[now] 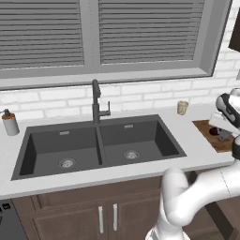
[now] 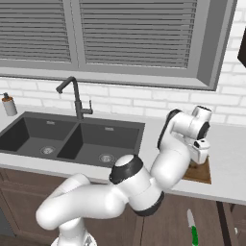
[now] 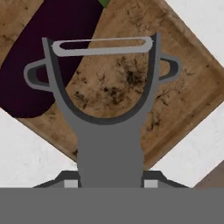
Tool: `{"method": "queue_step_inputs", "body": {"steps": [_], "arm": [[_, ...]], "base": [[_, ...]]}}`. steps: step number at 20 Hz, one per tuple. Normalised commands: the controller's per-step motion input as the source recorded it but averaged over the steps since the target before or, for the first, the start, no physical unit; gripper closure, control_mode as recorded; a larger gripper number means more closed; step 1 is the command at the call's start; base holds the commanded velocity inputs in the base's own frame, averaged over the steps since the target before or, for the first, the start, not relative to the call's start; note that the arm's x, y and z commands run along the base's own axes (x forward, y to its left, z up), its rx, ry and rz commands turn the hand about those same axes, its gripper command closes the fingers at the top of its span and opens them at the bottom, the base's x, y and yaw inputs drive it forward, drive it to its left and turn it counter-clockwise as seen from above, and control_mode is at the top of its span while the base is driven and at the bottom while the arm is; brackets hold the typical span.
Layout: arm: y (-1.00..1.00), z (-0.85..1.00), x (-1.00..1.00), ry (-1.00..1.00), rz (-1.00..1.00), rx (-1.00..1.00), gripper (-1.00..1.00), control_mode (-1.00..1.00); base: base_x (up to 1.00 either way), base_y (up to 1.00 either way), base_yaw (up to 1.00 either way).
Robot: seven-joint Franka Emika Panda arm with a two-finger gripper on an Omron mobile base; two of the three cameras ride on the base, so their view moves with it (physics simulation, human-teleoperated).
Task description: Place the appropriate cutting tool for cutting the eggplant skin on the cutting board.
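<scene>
My gripper [image 3: 110,183] is shut on the handle of a grey Y-shaped peeler [image 3: 105,113], whose blade end points away from the hand. Right beneath it lies the brown wooden cutting board [image 3: 175,87], turned cornerwise in the hand view. The dark purple eggplant [image 3: 48,48] lies on the board's upper left part, its green stem at the top edge. The peeler's blade overlaps the eggplant's side in the picture; I cannot tell whether the two touch. In the left base view the gripper [image 1: 224,136] hangs over the cutting board [image 1: 211,133] at the counter's right end.
A dark double sink [image 1: 98,145] with a black faucet [image 1: 96,101] takes up the counter's middle. A small cup [image 1: 182,107] stands by the wall left of the board, and a soap dispenser [image 1: 9,123] at the far left. A green-handled knife [image 2: 192,228] lies low down, below the counter.
</scene>
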Motion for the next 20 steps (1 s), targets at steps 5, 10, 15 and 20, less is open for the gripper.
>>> {"method": "queue_step_inputs", "body": {"steps": [5,10,15,20], "arm": [[0.00,-0.50,0.04,0.00,0.00,0.00,1.00,-1.00],[0.10,-0.53,0.00,0.00,0.00,0.00,-1.00,-1.00],[0.03,0.13,-0.33,0.00,-0.02,0.00,-1.00,-1.00],[0.07,0.60,-0.63,0.00,-0.03,0.00,-1.00,-1.00]], "base": [[0.00,0.00,0.00],[0.00,0.00,0.00],[0.00,0.00,0.00],[0.00,0.00,0.00]]}}
